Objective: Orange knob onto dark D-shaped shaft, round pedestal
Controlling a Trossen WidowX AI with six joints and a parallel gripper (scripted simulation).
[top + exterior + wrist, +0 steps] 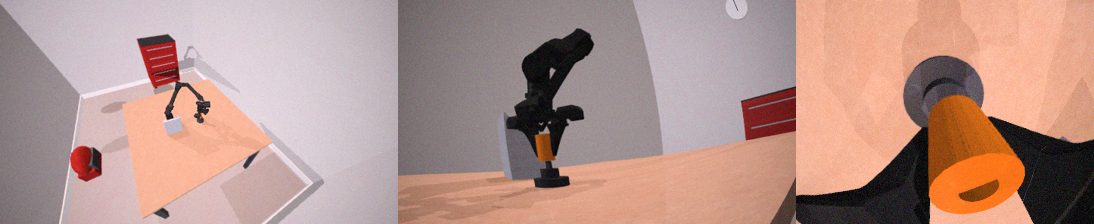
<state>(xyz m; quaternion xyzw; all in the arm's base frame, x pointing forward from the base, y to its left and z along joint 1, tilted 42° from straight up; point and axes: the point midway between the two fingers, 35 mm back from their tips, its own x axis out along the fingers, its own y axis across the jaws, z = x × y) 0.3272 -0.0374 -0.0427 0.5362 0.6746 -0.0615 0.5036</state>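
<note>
The orange knob (545, 147) (966, 140) is held upright, slightly tilted, between the fingers of my gripper (546, 151) (957, 127), which is shut on it. In the wrist view its near end shows a D-shaped hole. The round dark pedestal (551, 182) (914, 95) stands on the table directly below. A short piece of the dark shaft (548, 165) shows between the knob's lower end and the pedestal's upper step. The knob is at the top of the shaft, clear of the pedestal. The knob hides the shaft's top, and its flat side cannot be seen.
A pale upright panel (173, 126) (524, 155) stands on the wooden table (170, 170) (644, 189) near the arm's base. A red drawer cabinet (160, 62) (770, 115) stands beyond the table, and a red object (81, 160) is off its left side.
</note>
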